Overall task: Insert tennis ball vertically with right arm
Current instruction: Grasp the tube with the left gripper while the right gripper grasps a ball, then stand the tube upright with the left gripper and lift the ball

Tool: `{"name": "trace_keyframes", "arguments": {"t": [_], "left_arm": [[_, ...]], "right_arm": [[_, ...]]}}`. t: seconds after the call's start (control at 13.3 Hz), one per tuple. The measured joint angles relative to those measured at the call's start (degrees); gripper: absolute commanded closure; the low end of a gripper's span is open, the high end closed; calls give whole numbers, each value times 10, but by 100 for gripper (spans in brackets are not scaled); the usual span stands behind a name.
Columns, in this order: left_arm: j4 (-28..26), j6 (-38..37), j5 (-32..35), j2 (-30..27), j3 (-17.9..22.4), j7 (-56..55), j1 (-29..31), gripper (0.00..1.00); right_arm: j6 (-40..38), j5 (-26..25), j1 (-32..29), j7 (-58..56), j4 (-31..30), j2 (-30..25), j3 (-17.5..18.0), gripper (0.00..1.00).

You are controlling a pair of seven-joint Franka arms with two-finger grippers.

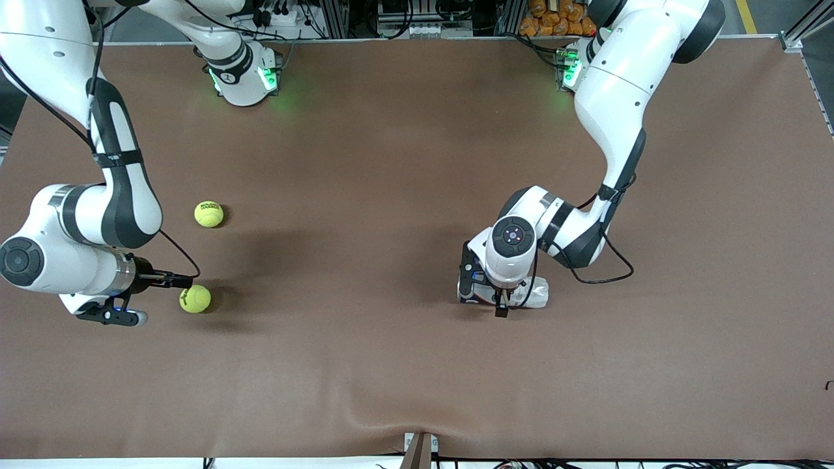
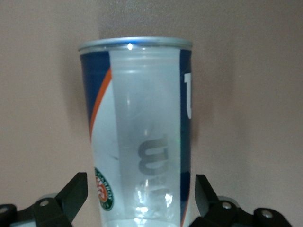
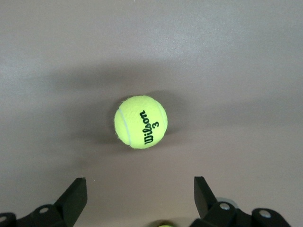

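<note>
Two yellow tennis balls lie toward the right arm's end of the table: one ball (image 1: 195, 299) nearer the front camera, the other ball (image 1: 208, 213) farther from it. My right gripper (image 1: 172, 281) hangs well above the table by the nearer ball, open and empty. In the right wrist view a "Wilson 3" ball (image 3: 140, 122) lies ahead of the gripper (image 3: 140, 189), and a sliver of another ball (image 3: 164, 225) shows at the edge. A white and blue ball can (image 1: 533, 293) lies on its side under my left gripper (image 1: 502, 306). That gripper (image 2: 141, 187) stands open astride the can (image 2: 142, 132).
A brown cloth covers the table (image 1: 404, 195). A black cable (image 1: 612, 277) loops from the left arm onto the cloth beside the can. A small bracket (image 1: 420, 449) sits at the table's front edge.
</note>
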Motion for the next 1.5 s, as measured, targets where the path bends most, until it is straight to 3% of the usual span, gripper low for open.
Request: {"name": "trace_keyframes", "arguments": {"t": [0.38,0.75,1.13,1.5], "left_arm": [[0,6,35,9,4,0,0,1],[0,14,45,16,5,1,1,28],[12,20,41,12,4,1,2,26],[20,20,-79,-21,-40,39,44,26]], "right_arm": [[3,0,5,-1,2,8,3,0],[48,0,12,-1,27,60,3,0],[85,-1,12,-2,26,80,2,0],[113,-1,11,-23,10,93,0,0]]}}
